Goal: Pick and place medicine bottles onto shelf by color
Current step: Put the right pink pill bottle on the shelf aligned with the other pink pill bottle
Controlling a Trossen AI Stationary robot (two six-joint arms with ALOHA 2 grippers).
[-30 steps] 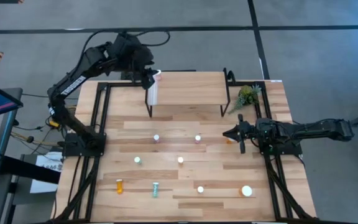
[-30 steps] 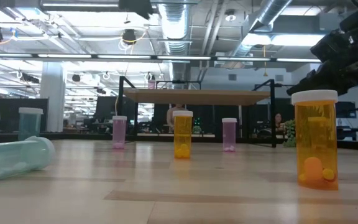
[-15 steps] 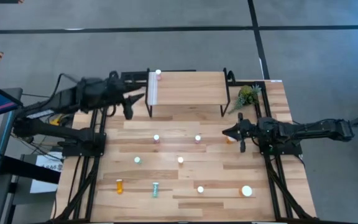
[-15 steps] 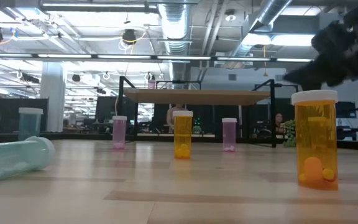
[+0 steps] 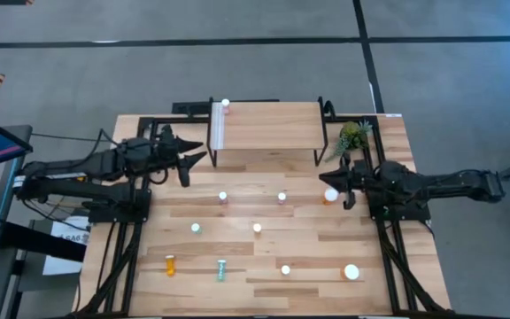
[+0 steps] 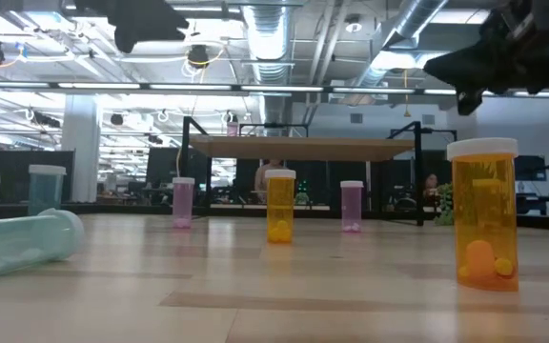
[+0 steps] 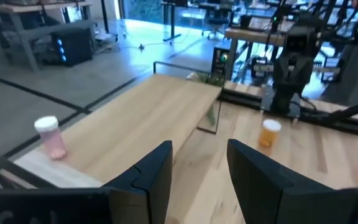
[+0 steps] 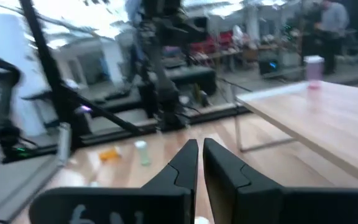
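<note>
One pink bottle [image 5: 225,104] is seen upright on the shelf [image 5: 264,124], at its far corner by the white strip. The other bottles are spread over the table [image 5: 264,266]: most stand cap up, while an orange bottle [image 5: 170,264] and a teal bottle [image 5: 221,270] lie on their sides near the front edge. No label can be read. The left tool [image 5: 193,159] is held spread and empty beside the shelf's left edge. The right tool [image 5: 333,182] is pressed together, empty, by an orange bottle [image 5: 329,196]. Bare wood is left between bottles.
</note>
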